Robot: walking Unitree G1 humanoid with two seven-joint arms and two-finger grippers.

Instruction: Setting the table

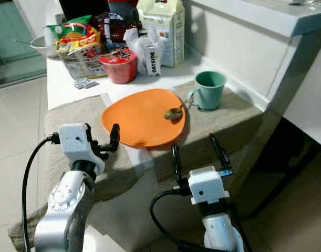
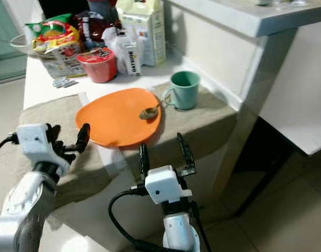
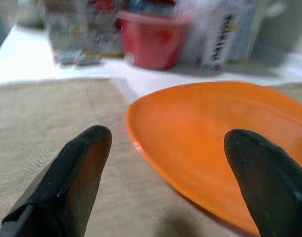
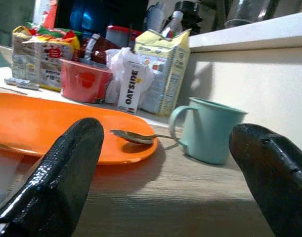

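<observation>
Counter (image 1: 71, 113) mid-frame already carries plate (image 1: 139, 118), spoon (image 1: 174, 113), mug (image 1: 209, 90); both pincers, left (image 1: 110, 139) and right (image 1: 198, 152), gape empty; little seems left.

Orange plate (image 1: 142, 118); teal-green mug (image 1: 208, 90); red bowl (image 1: 118, 65); beige cloth (image 1: 71, 118)

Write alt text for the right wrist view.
Two open black fingers frame an orange plate with a spoon resting on its rim, and a teal mug beside it on a beige cloth. Food packages and a red bowl crowd the counter behind.
</observation>
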